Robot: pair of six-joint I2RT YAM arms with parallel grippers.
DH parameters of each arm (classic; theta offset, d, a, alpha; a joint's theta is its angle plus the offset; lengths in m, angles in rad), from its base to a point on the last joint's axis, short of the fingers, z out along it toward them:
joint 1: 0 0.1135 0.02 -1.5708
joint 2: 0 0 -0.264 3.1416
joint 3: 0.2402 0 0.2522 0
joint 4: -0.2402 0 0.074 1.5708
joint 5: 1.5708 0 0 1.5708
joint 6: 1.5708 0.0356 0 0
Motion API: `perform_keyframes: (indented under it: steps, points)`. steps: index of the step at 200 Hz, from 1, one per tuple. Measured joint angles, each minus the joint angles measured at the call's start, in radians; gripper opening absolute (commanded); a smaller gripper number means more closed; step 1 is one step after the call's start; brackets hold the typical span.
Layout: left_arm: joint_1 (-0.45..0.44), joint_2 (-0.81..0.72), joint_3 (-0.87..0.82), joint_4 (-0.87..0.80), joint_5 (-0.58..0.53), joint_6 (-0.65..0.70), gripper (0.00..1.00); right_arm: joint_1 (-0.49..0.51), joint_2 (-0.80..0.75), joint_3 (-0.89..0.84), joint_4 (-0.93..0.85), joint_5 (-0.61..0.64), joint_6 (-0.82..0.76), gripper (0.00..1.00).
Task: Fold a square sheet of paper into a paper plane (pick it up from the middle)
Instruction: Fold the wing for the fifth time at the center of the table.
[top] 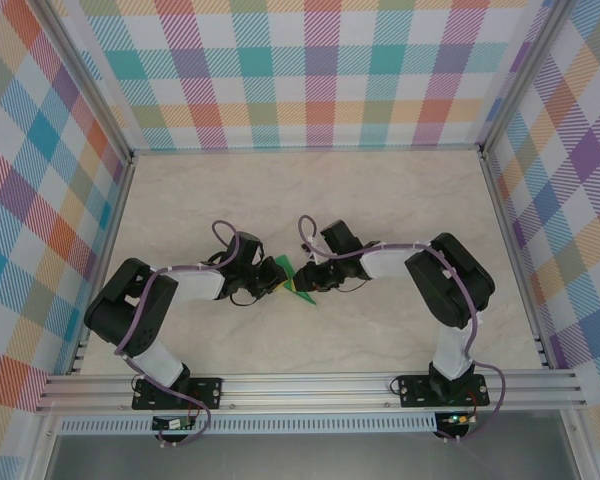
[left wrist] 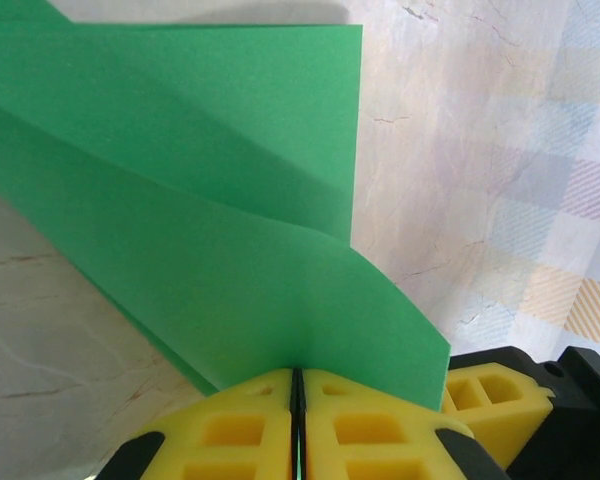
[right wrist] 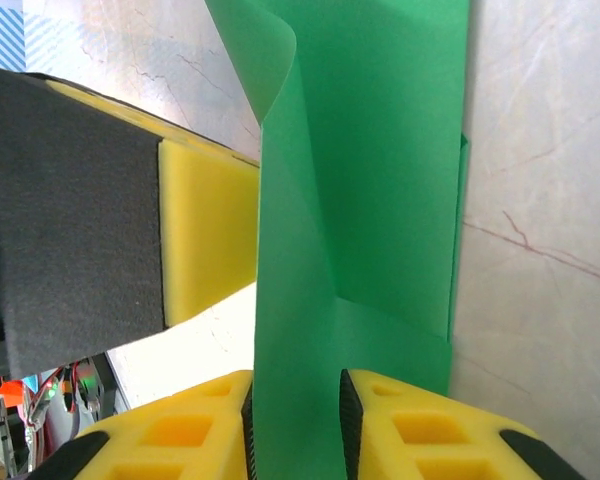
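Note:
The green sheet of paper, folded into overlapping flaps, hangs just above the table between my two grippers. My left gripper is shut on its lower edge: in the left wrist view the yellow jaws meet with the paper rising out of them. My right gripper faces it from the right. In the right wrist view its jaws stand apart, open, with a band of the paper running between them. The left gripper's yellow pad stands close on the paper's left.
The marble-look tabletop spreads around the arms. Plaid walls and aluminium frame rails bound it on all sides. Both arms bend inward and meet near the table's middle.

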Motion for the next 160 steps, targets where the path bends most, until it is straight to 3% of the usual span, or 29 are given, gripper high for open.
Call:
perform_keyframes:
  steps: [46,101,160]
  points:
    - [0.0,0.0,0.0,0.0,0.0,0.0,0.09,0.0,0.0,0.0,-0.042,0.005,-0.009,0.24]
    - [0.0,0.0,0.0,0.0,0.0,0.0,0.09,0.0,0.009,0.0,-0.056,0.006,-0.014,0.13]
    - [0.0,-0.032,-0.019,0.006,0.003,0.0,0.12,-0.008,0.046,0.001,-0.045,-0.033,-0.003,0.12]
